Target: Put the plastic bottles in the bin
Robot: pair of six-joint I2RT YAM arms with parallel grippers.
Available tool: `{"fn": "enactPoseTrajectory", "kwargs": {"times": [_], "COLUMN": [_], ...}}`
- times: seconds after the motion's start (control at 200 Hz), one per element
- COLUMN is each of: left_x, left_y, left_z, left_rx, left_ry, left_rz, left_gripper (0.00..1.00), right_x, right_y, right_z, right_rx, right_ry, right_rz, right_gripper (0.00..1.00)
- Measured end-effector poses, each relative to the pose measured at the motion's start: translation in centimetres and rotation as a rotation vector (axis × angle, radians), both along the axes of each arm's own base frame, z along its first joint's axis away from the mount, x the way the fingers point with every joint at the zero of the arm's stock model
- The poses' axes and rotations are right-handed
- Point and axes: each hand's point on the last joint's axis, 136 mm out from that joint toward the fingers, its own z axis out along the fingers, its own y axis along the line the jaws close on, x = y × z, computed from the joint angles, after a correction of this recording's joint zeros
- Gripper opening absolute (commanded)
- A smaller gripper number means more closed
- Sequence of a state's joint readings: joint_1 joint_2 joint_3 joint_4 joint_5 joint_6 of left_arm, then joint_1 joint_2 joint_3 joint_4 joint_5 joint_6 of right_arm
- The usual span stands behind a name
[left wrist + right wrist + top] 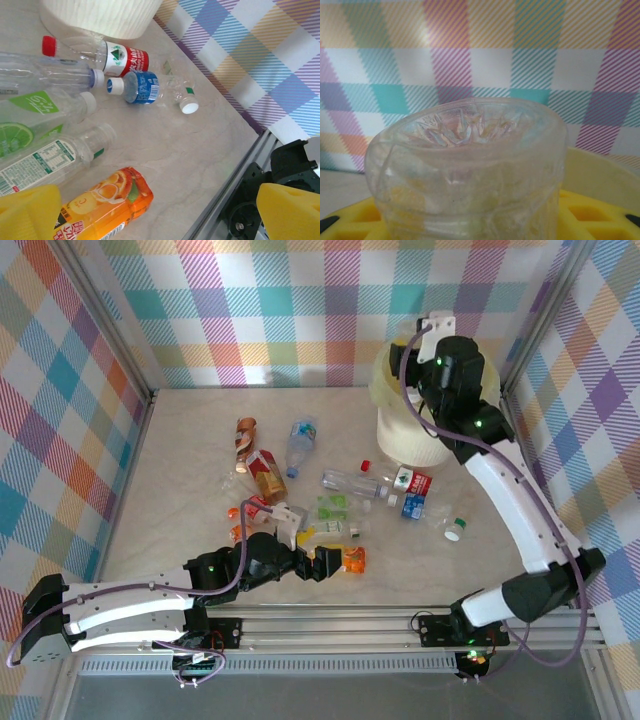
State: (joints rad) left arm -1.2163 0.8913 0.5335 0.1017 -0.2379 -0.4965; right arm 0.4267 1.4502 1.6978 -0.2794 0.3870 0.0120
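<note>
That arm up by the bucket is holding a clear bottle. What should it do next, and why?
Probably open the right hand and drop the clear bottle. The hand is closed on it and sits above the bin, whose cream rim shows just behind the bottle in the wrist view.

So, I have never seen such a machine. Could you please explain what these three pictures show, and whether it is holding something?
These are two robot arms bolted to a table's near edge. One picture looks down from above; the other two come from a small camera on each wrist.

On the table lie many plastic bottles, some crushed, and a big cream bin stands at the far right.

The right gripper is up over the bin. Its wrist camera shows a clear bottle between the yellow pads, so its jaws are shut on it.

The left gripper is low, near an orange bottle. Its jaws are wide open and hold nothing.
</note>
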Motion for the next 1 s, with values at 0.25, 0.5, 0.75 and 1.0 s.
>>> {"fn": "enactPoseTrajectory", "kwargs": {"times": [0.25, 0.5, 0.75, 1.0], "left_x": [0.3, 0.4, 0.5, 0.5], "left_y": [0.1, -0.3, -0.4, -0.4], "left_z": [0.5, 0.2, -0.4, -0.4], "left_rx": [0.026, 0.059, 0.092, 0.097], "left_ry": [-0.009, -0.001, 0.008, 0.001], "left_rz": [0.013, 0.012, 0.01, 0.006], "left_gripper": [1.0, 1.0, 1.0, 1.0], "right_x": [7.0, 12.1, 14.0, 13.7], "right_y": [-3.5, -5.1, -5.5, -6.3], "right_z": [-2.3, -7.3, -12.3, -16.1], "right_rx": [-0.028, -0.07, -0.073, -0.048], "right_ry": [0.047, 0.188, 0.357, 0.506], "right_rz": [-0.139, -0.206, -0.187, -0.171], "right_gripper": [0.51, 0.5, 0.5, 0.5]}}
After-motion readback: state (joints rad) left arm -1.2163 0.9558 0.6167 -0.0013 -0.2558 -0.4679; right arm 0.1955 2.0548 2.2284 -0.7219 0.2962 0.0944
